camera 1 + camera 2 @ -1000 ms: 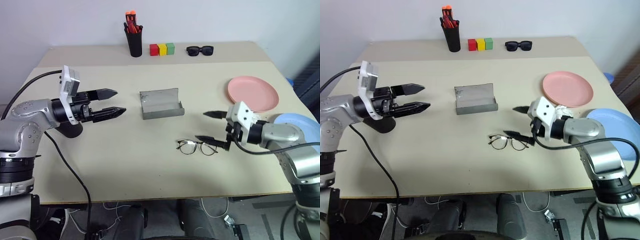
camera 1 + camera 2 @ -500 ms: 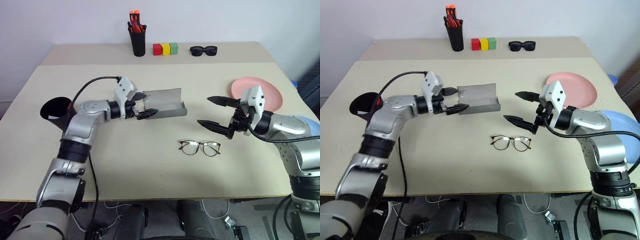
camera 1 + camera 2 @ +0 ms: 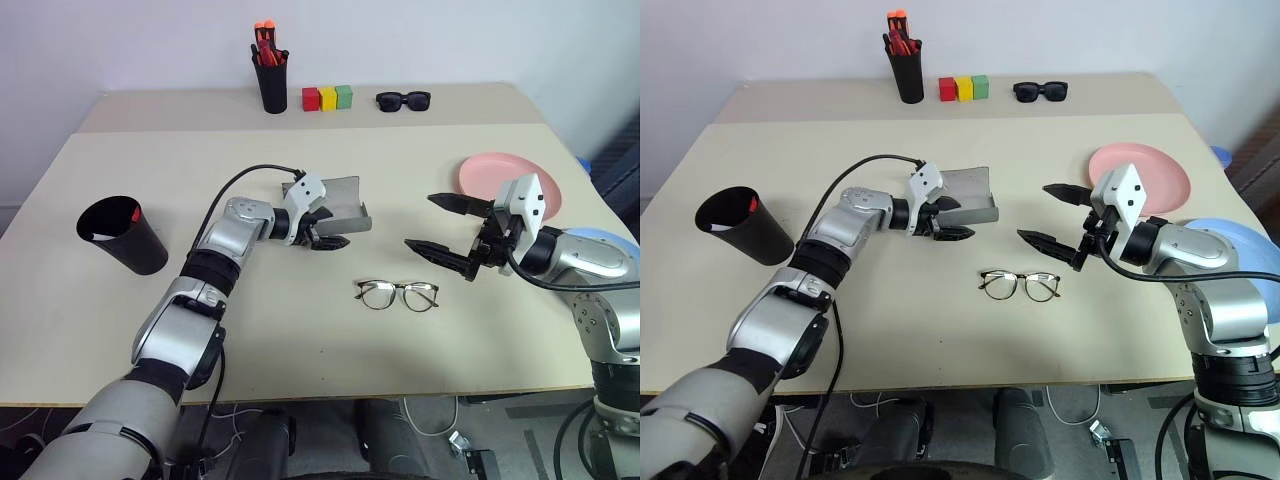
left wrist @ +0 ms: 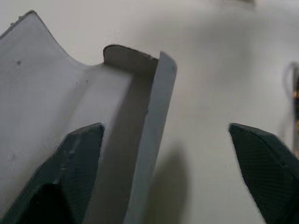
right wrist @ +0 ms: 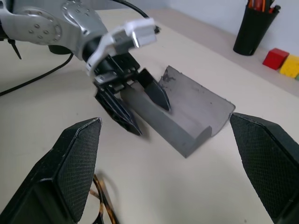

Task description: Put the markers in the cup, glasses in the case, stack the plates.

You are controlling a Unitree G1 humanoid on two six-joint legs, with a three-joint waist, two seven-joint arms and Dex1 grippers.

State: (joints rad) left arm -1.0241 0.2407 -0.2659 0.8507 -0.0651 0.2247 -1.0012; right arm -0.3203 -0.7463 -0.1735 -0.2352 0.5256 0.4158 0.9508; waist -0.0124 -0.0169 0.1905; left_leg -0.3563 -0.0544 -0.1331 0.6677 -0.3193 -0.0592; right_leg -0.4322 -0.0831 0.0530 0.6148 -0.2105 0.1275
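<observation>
The grey case (image 3: 338, 196) lies open at mid-table, lid standing up. My left gripper (image 3: 333, 229) is open at the middle of its near side, one finger in the tray, the other outside the front wall (image 4: 154, 140). The glasses (image 3: 397, 291) lie flat on the table in front of the case. To their right my right gripper (image 3: 420, 221) hovers open and holds nothing. The black cup (image 3: 128, 240) stands at the left with a red marker tip (image 3: 135, 212) showing inside. The pink plate (image 3: 490, 175) and the blue plate (image 3: 1260, 250) lie side by side at the right.
At the table's back stand a black pen holder (image 3: 270, 85) with red and orange pens, three coloured blocks (image 3: 324, 97) and black sunglasses (image 3: 402, 100). A black cable (image 3: 235, 185) loops over my left arm.
My left arm swung from the left side across to the case and lowered its fingers astride the front wall, jaws a little narrower. My right gripper rose slightly from beside the glasses.
</observation>
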